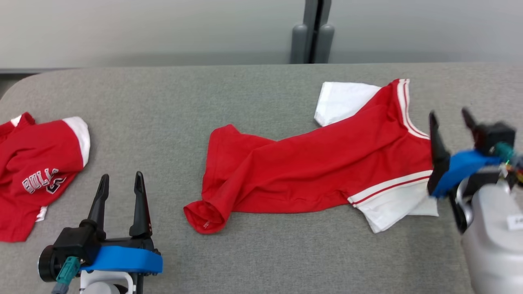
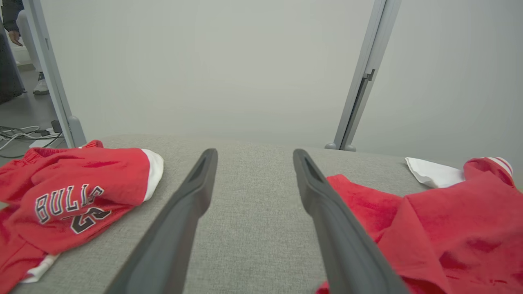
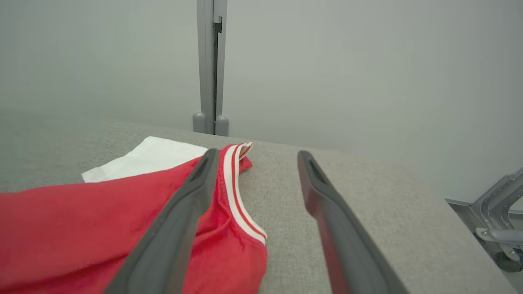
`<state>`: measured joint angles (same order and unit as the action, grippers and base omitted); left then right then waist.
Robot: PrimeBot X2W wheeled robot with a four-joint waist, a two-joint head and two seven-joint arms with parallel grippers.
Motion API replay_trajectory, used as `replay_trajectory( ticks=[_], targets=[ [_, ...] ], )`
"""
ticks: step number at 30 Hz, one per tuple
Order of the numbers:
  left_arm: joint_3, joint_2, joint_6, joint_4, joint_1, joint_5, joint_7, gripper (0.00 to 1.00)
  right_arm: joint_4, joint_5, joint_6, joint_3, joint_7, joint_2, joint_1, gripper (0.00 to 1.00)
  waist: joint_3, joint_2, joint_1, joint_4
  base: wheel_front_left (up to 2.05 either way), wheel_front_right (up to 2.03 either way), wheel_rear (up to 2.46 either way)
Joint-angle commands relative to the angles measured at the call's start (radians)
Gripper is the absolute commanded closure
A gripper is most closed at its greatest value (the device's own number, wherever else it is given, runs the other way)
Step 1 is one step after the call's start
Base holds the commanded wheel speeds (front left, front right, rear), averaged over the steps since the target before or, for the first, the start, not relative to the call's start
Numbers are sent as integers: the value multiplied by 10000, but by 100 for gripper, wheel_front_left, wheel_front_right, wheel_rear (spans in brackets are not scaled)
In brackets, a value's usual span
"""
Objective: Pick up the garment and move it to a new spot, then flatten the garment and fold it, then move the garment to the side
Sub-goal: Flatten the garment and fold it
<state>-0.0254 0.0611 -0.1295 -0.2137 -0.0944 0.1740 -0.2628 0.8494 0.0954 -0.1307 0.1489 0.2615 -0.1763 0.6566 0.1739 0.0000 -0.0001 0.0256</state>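
Left claw [image 1: 121, 175]: fingers apart. Right claw [image 1: 448, 112]: fingers apart, tilted left.

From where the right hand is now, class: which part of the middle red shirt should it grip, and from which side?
Probably the white sleeve of the red shirt, coming from the right: it sticks out flat at the edge nearest the open right hand, clear of the bunched body.

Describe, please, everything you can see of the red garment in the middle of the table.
The garment is soft red knit cloth with white panels and red-and-white stripe trim at its right end. It lies stretched left to right across the grey table, creased and doubled over, not flat, with a rolled open hem at its near left corner. The open right gripper hovers at its striped end, gripping nothing.
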Motion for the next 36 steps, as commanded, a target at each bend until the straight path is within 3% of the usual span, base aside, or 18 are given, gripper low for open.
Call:
replay_trajectory(
  ticks=[1,11,23,25,26,36],
  targets=[
    [-51,36,-19,45,72,-61,-30,0,-44,-62,-1,-79,20,54,-296,0,-168,0,1,-165,0,0,0],
    [102,36,-19,102,56,-69,-30,0,-43,-1004,-1,-786,-1013,-14,-1710,0,-193,0,1,-263,0,0,0],
    [168,45,-19,94,-54,-27,-30,0,37,-1537,-3,-729,-1639,343,-2873,2,-83,0,1,17,0,0,0],
    [147,34,-19,83,-31,-49,-30,0,19,-1624,-3,-802,-1709,419,-2994,64,-118,0,1,6,0,0,0],
    [137,25,-19,88,10,-63,-30,0,11,-1669,-3,-847,-1740,438,-3049,100,-154,0,1,-16,0,0,0],
    [62,-30,-19,44,409,-93,-30,0,-1372,-2222,1,-1125,-1670,197,-3871,100,-639,0,1,-539,0,0,0]
  ],
)
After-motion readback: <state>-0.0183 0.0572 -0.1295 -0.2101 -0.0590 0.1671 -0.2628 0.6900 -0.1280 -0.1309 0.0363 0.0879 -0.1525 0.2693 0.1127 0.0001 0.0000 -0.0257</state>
